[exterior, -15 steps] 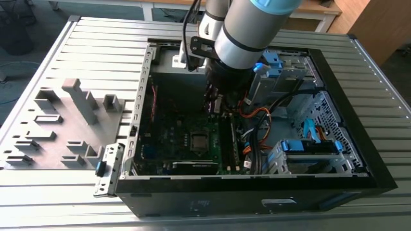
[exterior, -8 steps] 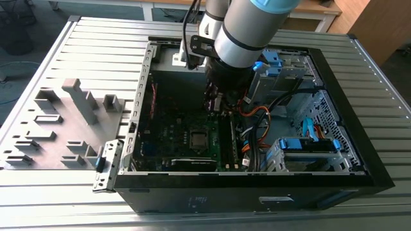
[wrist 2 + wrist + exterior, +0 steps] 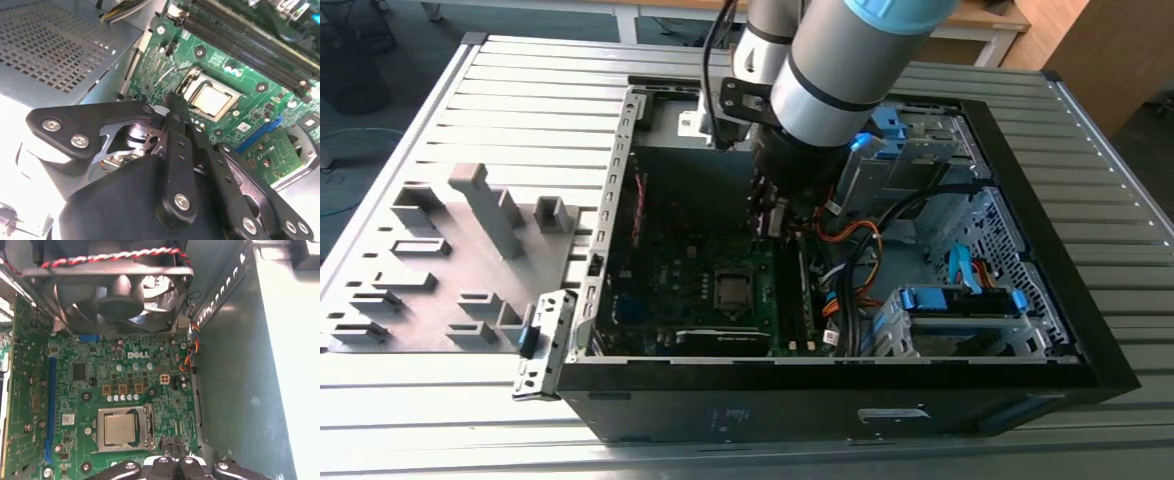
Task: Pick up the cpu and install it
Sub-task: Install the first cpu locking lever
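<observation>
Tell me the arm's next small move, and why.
Probably a short, straight lift away from the motherboard. In both wrist views the cpu already lies flat and square inside its socket, and the gripper hangs low over the board just beside it, so little seems left to place.

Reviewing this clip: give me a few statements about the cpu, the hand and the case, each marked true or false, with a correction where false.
1. The cpu lies in its socket on the green motherboard. True.
2. The hand is clamped on the cpu. False: the cpu sits in the socket, apart from the hand's tips in both wrist views.
3. The computer case lies on its side with its interior open. True.
4. The cpu rests on the grey tray at the exterior view's left. False: it is inside the case.
5. A fan with red and black wires sits by the motherboard. True.
</observation>
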You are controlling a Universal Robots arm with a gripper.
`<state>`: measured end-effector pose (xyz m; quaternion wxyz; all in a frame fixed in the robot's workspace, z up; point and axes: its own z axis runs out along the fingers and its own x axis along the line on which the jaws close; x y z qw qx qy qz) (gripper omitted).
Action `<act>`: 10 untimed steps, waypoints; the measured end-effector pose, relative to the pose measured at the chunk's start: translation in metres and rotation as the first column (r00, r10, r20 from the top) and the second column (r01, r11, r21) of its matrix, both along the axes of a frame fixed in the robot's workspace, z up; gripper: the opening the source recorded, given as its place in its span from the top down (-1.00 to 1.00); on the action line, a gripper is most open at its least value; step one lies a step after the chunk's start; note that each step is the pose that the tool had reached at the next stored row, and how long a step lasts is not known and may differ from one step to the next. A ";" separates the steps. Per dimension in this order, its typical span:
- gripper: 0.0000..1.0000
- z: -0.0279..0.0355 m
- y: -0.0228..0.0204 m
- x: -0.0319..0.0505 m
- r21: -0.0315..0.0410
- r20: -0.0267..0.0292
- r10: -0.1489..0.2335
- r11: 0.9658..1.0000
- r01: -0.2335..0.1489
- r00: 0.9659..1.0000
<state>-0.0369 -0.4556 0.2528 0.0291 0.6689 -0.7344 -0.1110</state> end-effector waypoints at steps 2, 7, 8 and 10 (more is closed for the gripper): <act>0.79 0.0000 -0.0004 0.0072 0.001 0.000 0.000 1.000 0.000 1.000; 0.79 0.0001 -0.0005 0.0179 0.010 0.000 0.000 1.000 0.000 1.000; 0.79 0.0001 -0.0005 0.0187 0.014 0.000 0.000 1.000 0.000 1.000; 0.79 0.0000 -0.0003 0.0207 0.018 0.000 0.000 1.000 0.000 1.000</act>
